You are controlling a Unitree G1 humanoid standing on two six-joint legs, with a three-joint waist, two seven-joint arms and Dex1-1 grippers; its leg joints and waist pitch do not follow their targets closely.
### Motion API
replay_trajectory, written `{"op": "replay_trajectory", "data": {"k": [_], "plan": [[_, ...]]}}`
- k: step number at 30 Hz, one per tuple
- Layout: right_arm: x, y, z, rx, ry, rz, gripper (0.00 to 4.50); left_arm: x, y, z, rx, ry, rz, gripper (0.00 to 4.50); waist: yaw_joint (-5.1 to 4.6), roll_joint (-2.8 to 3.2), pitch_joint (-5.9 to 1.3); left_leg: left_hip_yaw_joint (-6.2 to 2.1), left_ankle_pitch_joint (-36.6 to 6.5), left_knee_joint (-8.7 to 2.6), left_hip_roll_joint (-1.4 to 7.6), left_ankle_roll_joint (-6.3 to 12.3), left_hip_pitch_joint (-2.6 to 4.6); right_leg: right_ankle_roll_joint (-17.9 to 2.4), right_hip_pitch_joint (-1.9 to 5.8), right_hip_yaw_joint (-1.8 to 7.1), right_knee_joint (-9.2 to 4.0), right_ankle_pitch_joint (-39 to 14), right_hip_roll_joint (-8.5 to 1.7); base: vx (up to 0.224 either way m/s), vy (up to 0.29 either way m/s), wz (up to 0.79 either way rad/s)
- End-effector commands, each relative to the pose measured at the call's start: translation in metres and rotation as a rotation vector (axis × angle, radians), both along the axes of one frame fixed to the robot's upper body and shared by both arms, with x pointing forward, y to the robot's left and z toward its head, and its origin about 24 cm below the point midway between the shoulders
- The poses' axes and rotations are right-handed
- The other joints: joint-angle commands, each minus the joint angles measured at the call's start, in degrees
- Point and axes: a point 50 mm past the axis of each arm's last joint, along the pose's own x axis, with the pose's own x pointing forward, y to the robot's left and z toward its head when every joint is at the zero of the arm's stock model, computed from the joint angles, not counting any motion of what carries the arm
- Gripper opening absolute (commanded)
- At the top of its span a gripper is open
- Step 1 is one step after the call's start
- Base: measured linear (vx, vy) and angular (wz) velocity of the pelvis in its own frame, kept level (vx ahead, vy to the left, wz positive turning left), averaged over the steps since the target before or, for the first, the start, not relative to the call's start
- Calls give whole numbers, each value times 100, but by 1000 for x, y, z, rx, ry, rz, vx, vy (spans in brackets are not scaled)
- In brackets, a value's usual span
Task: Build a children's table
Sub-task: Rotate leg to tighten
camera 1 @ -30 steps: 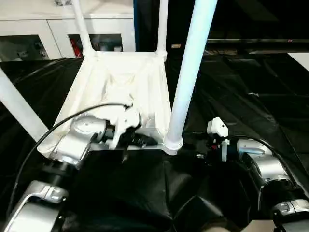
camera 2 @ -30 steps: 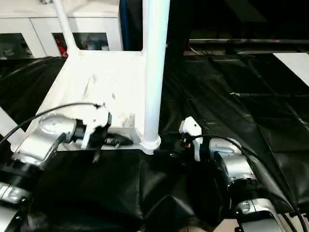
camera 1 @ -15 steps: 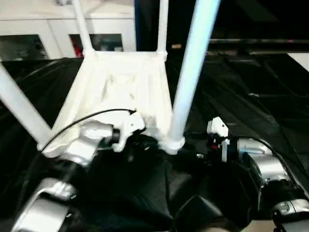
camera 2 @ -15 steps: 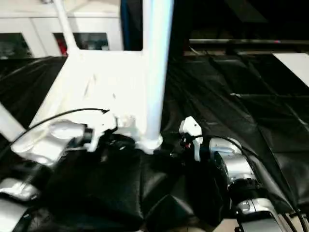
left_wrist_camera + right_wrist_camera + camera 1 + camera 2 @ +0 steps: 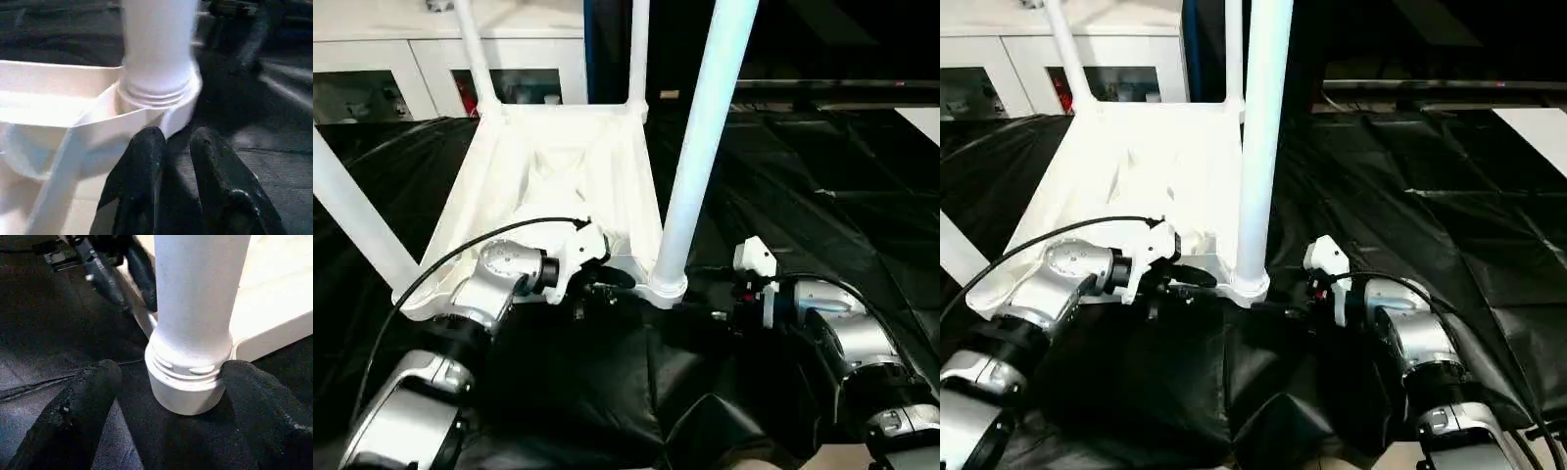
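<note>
Left end effector [image 5: 171,147], narrowly parted, holds nothing; right end effector [image 5: 171,382] spread around the near leg [image 5: 700,147]. A nudge at the tabletop [image 5: 558,166] could unseat that leg.

we find no readable text, label, brand, number or sign on anything here, neither on the white plastic parts nor on the black cover.

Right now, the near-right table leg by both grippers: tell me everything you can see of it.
The near-right leg is a long, smooth white plastic tube, wider toward its base, rising out of frame. Its ringed foot sits in the round corner socket of the upturned white tabletop, which lies on black cloth. The right gripper's fingers flank the socket without touching it. The left gripper sits just beside the socket, fingers slightly apart.
</note>
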Motion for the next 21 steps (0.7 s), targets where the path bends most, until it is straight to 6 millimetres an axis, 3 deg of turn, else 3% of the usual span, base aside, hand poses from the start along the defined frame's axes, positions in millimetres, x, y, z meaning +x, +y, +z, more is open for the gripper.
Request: {"op": "replay_trajectory", "data": {"k": [1,9,16,21], "plan": [[-1,-2,3,4,-14,2,380,4,4,4,2,-24,27,136,22,-30,-404,-263,-1006,-389,430,295,135,-1313,276,299,-419,-1082,-525,0,0,0],[-2,-3,2,-1,-14,7,380,5,7,1,8,-16,22,136,29,-21,-427,-253,-822,-369,429,405,128,-1423,284,294,-367,-636,-516,0,0,0],[-3,-3,2,-4,-18,7,380,4,8,-15,57,32,34,136,38,-24,-412,-260,-996,-383,434,319,144,-1351,283,297,-412,-960,-530,0,0,0],[-1,-3,3,-4,-22,5,380,6,10,-12,64,26,28,97,44,-28,-411,-258,-983,-381,433,324,144,-1356,277,299,-412,-982,-532,0,0,0]]}}
